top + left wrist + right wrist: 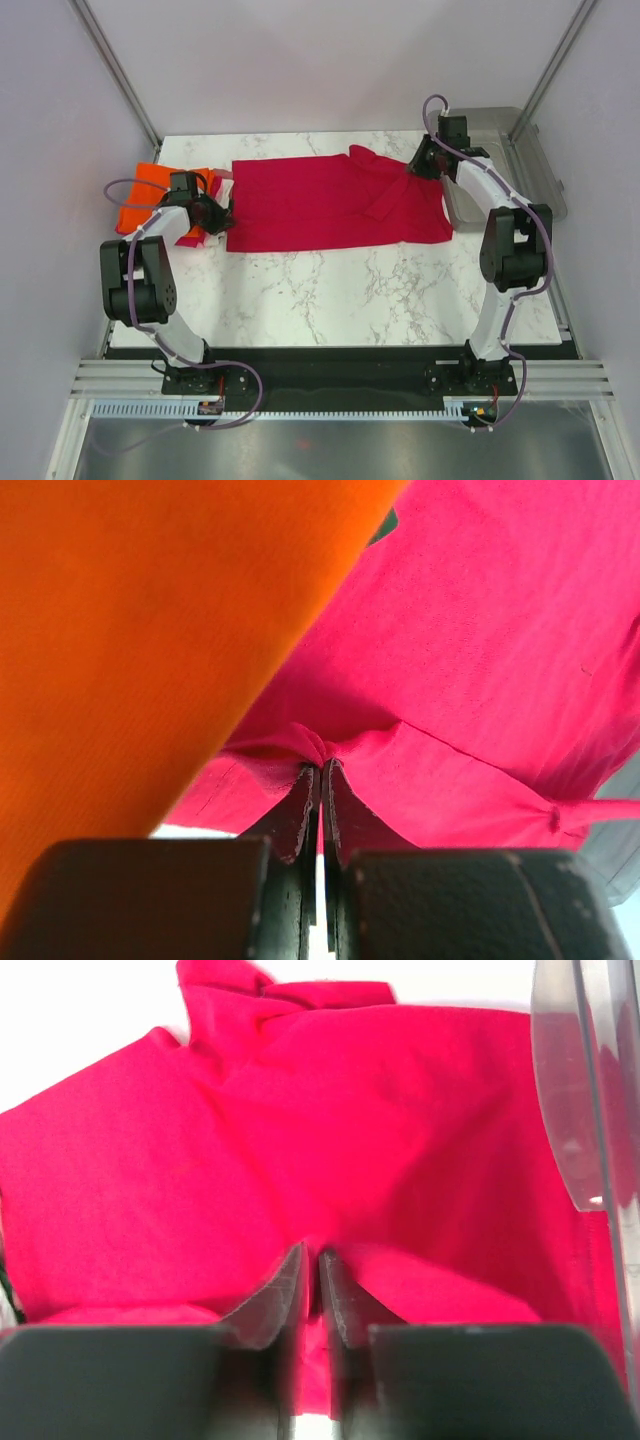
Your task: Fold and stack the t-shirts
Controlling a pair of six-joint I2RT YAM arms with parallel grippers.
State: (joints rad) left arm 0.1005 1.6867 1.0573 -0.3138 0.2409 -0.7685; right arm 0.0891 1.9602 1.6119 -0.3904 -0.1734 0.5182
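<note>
**Red shirt stretched between two hands, folding barely begun**

We see the red shirt (330, 205) lying flat across the far half of the bench (350, 290), pulled out lengthwise between the two arms. The left hand (321, 770) is at the shirt's left edge. Its fingers are pressed together on a small pinch of red cloth, which puckers at their tips. The right hand (312, 1255) sits at the shirt's far right corner, just beside the clear bin (520, 160). Its fingers stand only a slit apart, with red cloth gathered up to them and showing in the slit. We read that as a grip on the shirt, though a light one.

The shirt is smooth over most of its length. Its right end is rumpled, with a sleeve and the neck area lying doubled over the body. We judge this to be a spreading or early folding step, as the shirt is nowhere near a compact packet yet.

At the bench's far left, close to the red shirt's edge, lies the orange shirt (150, 190). It is folded small, and a red edge shows beneath it, so it looks like the stack in the making. From the left wrist, it fills the view just beside the pinched cloth.

By our reckoning, the red shirt has yet to be folded down and set on that stack. We cannot tell whether more shirts wait in the bin.
</note>
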